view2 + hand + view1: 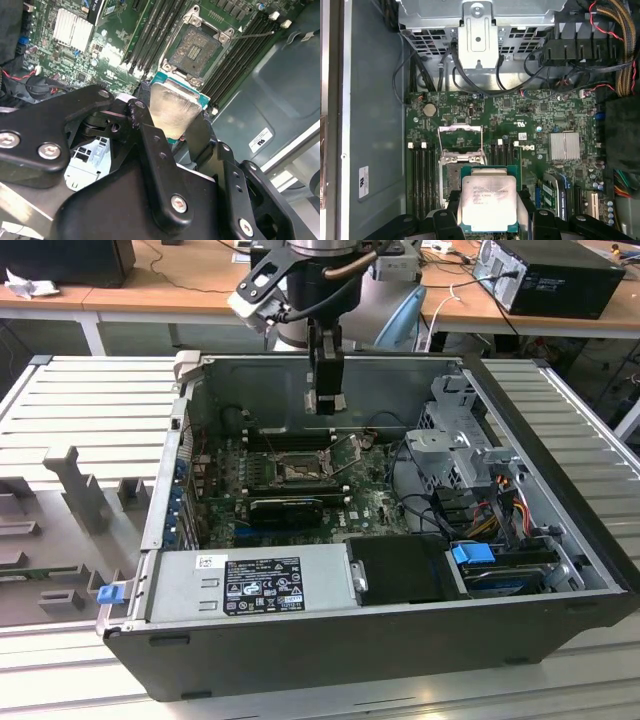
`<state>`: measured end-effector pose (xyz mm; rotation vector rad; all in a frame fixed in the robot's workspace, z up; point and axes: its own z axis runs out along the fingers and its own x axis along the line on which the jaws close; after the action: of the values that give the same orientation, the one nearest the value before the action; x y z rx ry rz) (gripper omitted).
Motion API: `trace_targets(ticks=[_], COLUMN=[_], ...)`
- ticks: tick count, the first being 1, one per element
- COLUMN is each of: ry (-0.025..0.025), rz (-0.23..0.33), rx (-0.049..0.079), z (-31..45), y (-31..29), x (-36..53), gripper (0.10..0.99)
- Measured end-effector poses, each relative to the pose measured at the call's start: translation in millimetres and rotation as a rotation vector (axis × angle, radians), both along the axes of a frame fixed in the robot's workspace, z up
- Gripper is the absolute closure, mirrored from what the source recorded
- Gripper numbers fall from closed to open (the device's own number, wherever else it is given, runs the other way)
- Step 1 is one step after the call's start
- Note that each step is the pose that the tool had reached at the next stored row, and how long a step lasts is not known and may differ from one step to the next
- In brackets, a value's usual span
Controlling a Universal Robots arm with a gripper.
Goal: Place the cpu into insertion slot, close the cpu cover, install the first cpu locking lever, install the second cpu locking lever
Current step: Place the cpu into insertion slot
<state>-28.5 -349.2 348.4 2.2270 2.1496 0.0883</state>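
Exterior view first: an open computer case [350, 650] is lying on its side on a slatted metal table [90, 400], and the insertion slot [300, 472] is sitting near the middle of its floor. The green motherboard [375, 505] is spreading out around the insertion slot on every side. A grey power supply [250, 580] is resting well apart from the slot, along the case wall nearest the exterior camera. The arm [320, 265] is reaching down into the case above the slot, with its gripper [325, 405] hanging over the slot and clear of the board.

Long black memory slots [242, 50] are running along two opposite sides of the slot, just beside it. A ribbed silver heat sink [564, 146] is sitting farther from the slot, past one bank of those memory slots.

In the second wrist view the slot [200, 50] is showing its dark pin field uncovered. In the first wrist view the cpu cover [460, 129] – a silvery frame with a square window – is standing swung off the slot, just beside it; how steeply it is tilting cannot be told.

The gripper [172, 120] is pinching the cpu [172, 112] by two opposite edges, black fingers [150, 145] pressing in from either side. The cpu [487, 200] is hanging face-up above the slot – near it, partly overlapping it in the first wrist view, not seated.
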Motion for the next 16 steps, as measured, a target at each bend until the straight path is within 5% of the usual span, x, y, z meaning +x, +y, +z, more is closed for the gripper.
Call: trace_targets(ticks=[16], ry=[0.0162], rz=[0.0], rx=[0.0], z=[-14.4], y=[0.0], x=[0.0], gripper=[0.561])
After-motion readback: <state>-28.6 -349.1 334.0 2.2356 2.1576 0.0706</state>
